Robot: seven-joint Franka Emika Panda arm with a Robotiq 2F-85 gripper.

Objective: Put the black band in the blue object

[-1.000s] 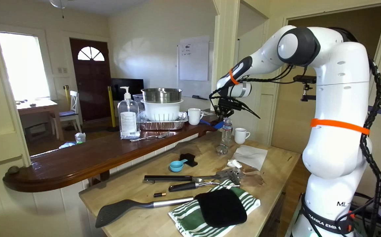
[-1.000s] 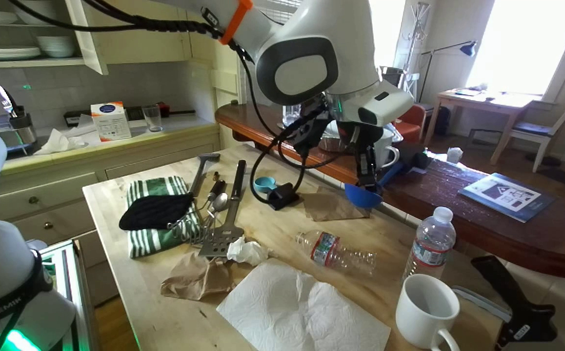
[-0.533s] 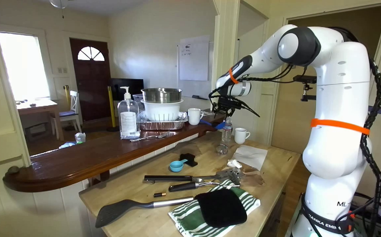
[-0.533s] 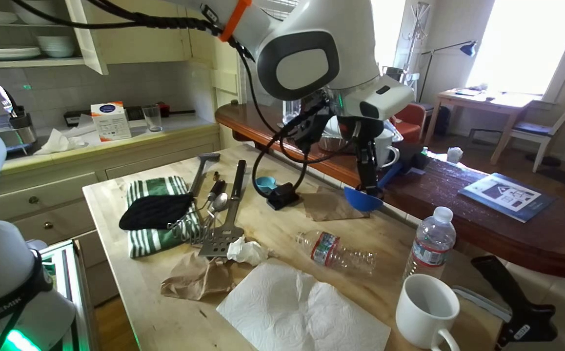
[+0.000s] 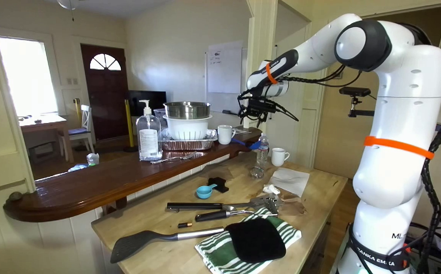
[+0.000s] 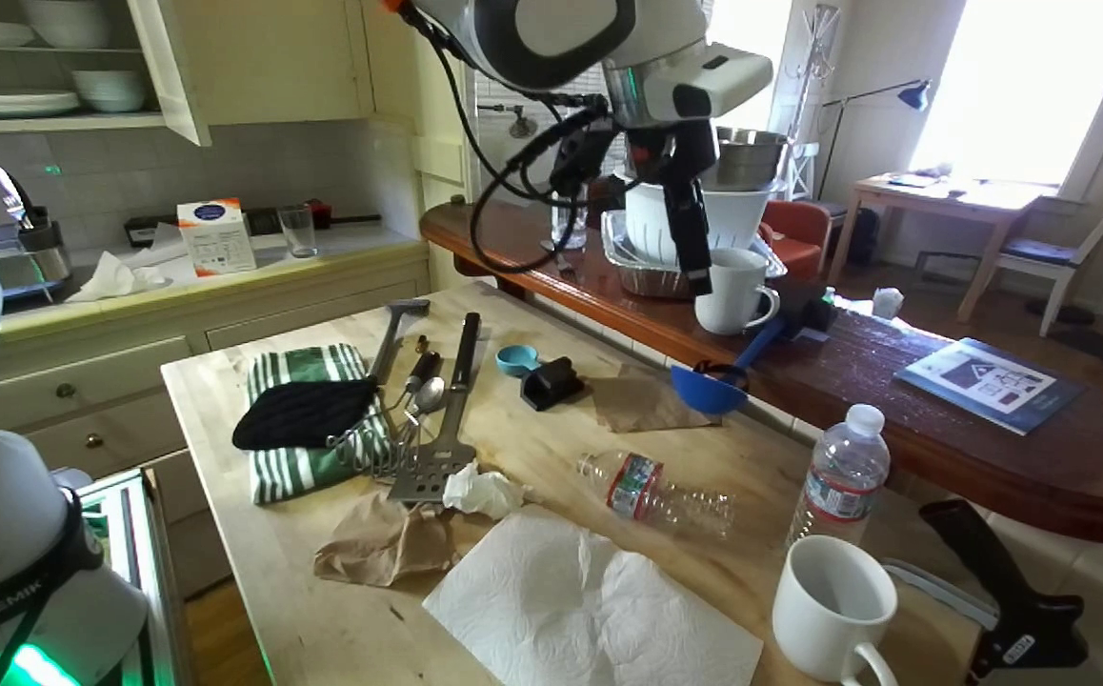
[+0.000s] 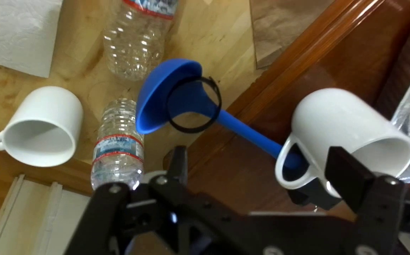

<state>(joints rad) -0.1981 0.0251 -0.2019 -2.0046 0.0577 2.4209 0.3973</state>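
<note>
1 gripper is hovering, its 2 fingers standing wide apart & holding nothing. 1 blue ladle is resting w/ its handle on the ledge; 1 black band is lying across its bowl, partly overhanging. 2 white mugs & 2 btls (1 upright, 1 lying) are flanking it.

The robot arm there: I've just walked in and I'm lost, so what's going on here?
The robot's gripper hangs open above a blue ladle, holding nothing. The black band lies across the rim of the ladle's bowl, partly over its opening, partly beyond it. The bowl juts past the edge of the wooden ledge.
</note>
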